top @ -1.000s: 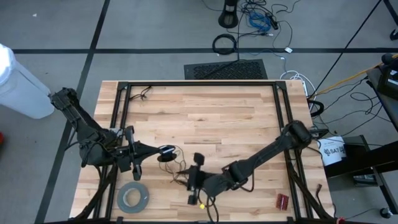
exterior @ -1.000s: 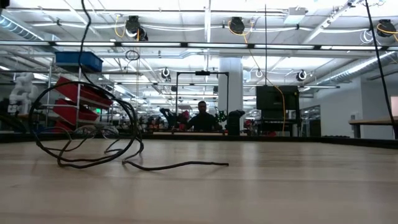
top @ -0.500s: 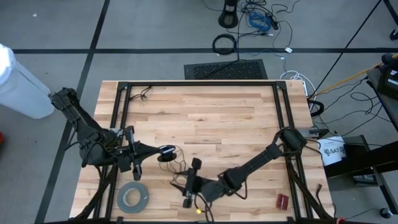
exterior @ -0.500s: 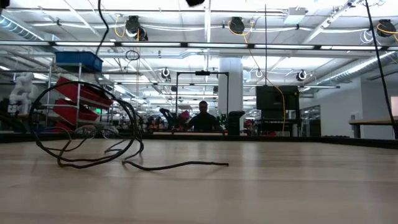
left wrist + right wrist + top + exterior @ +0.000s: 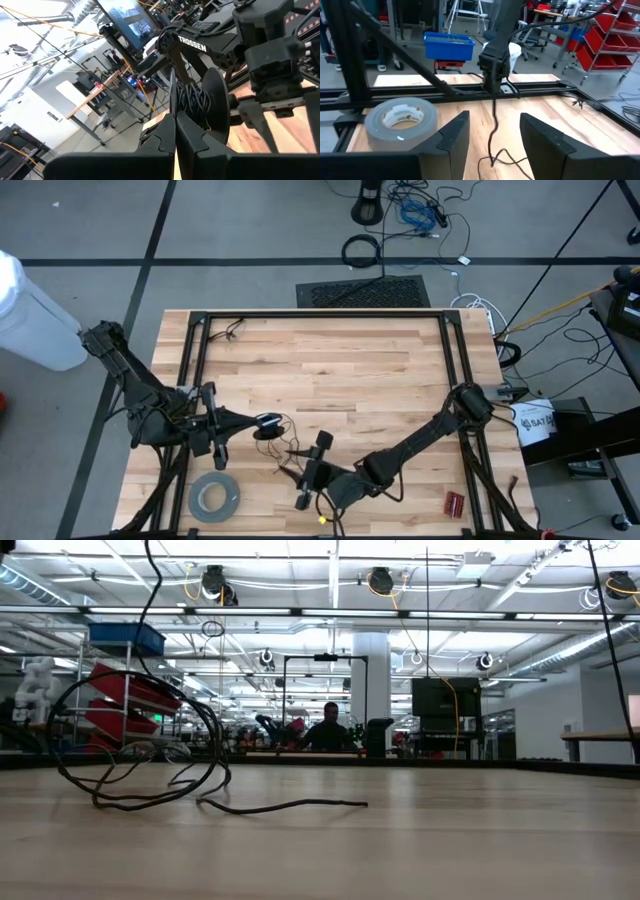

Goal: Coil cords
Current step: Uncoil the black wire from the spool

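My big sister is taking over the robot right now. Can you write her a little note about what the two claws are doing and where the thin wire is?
Left gripper: shut on the small black disc, which has some thin wire wound on it, held above the table's near-left part.
Right gripper: open, holding nothing, just right of the disc, by the loose wire.
Thin wire: partly loose, in untidy loops on the wooden table between the two grippers, with one free end lying flat.
Grey tape roll: on the table near the front-left edge, untouched.
Done: disc held, many turns on it.
Left: gather the loose wire and finish the coil.
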Tool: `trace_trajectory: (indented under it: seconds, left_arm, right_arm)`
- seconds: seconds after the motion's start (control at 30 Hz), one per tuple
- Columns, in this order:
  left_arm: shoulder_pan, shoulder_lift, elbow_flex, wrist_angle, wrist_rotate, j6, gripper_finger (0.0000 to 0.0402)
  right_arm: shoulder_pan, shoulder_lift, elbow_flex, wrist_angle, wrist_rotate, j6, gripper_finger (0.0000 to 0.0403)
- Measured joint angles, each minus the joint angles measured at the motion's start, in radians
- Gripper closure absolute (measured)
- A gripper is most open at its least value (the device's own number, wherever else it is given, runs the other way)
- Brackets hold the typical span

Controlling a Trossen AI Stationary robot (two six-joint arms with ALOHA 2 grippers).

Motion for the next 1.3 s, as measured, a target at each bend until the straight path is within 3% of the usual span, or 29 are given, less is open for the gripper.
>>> trace_trajectory:
  seconds: [0.3, 0.57, 0.93, 1.17, 1.3]
  left_arm:
    - [0.0, 0.0, 0.0, 0.0, 0.0, 0.001, 0.0402]
    - [0.0, 0.0, 0.0, -0.002, 0.0, 0.001, 0.0402]
    - [-0.001, 0.0, 0.0, -0.086, 0.001, 0.03, 0.0402]
    - [-0.001, 0.002, 0.0, -0.085, 0.001, 0.036, 0.0402]
    - [-0.001, 0.002, 0.0, -0.094, 0.001, 0.053, 0.0402]
  right_arm:
    - [-0.036, 0.0, 0.0, 0.051, -0.061, -0.008, 0.0272]
    - [-0.023, 0.0, 0.0, 0.072, -0.051, -0.086, 0.0393]
    - [0.125, -0.084, 0.0, 0.049, 0.212, -0.17, 0.0401]
    - [0.192, -0.159, 0.0, 0.105, 0.266, -0.244, 0.0402]
    - [0.218, -0.16, 0.0, 0.237, 0.214, -0.346, 0.0402]
